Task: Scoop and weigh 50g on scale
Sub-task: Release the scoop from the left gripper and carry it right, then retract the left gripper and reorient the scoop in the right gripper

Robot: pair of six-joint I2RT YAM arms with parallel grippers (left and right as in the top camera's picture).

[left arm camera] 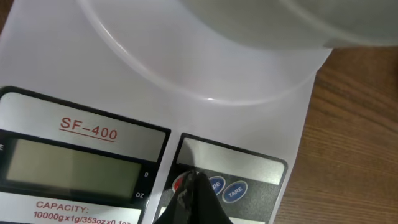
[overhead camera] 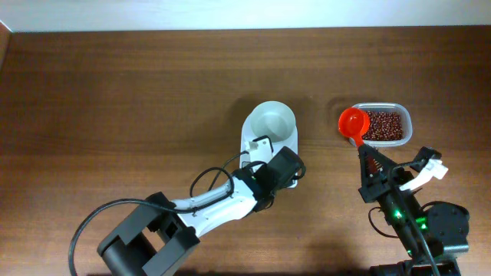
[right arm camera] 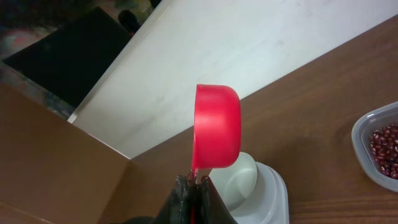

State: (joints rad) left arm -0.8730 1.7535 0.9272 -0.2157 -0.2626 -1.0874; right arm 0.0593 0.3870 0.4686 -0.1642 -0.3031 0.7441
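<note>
Near the middle of the dark brown wooden table point(overhead camera: 115, 84): small white digital kitchen scale point(overhead camera: 268, 142), with the white round bowl point(overhead camera: 274, 121) on its platform, empty so far. At its button panel, the left gripper point(left arm camera: 193, 186), closed to one narrow point, on or just over the red round button point(left arm camera: 180, 182). Closed like this probably to press one small button without touching the blue buttons beside it. Grey display point(left arm camera: 68, 165) blank, so likely switching on or zeroing before any weighing.

Toward the right edge of the table, the right gripper point(overhead camera: 368, 157), clamped tight on the thin handle of the red plastic scoop point(overhead camera: 353, 121). Cup held high above the table near the clear rectangular tub of red-brown beans point(overhead camera: 383, 125), just beside the scale. No beans visible in the scoop. Seems to wait close to both, ready to dip and then carry a short way to the bowl.
</note>
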